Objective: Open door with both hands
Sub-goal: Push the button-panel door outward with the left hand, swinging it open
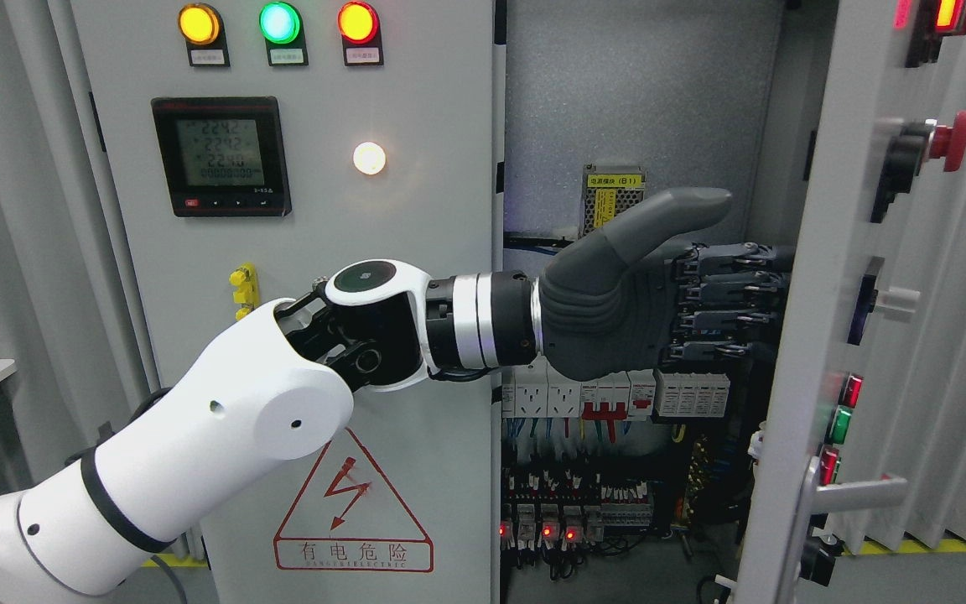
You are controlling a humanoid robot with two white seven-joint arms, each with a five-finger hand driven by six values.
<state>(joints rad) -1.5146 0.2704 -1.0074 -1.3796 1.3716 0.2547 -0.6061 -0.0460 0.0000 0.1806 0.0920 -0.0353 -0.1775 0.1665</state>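
The grey cabinet's right door (848, 252) stands swung out towards me, showing the inside. The left door (416, 277) is closed. My left arm comes in from the lower left and reaches across the opening. Its dark grey left hand (734, 277) is open, with the thumb (676, 210) pointing up and to the right. The straight fingers (726, 298) meet the right door's inner edge, and their tips are hidden there. No right arm shows.
Breakers and wiring (609, 470) fill the open cabinet. The right door carries a lever handle (856, 495), a red stop button (948, 138) and small lamps. The left door has a meter (221, 156), three indicator lamps and a warning triangle (353, 507). Curtains hang at both sides.
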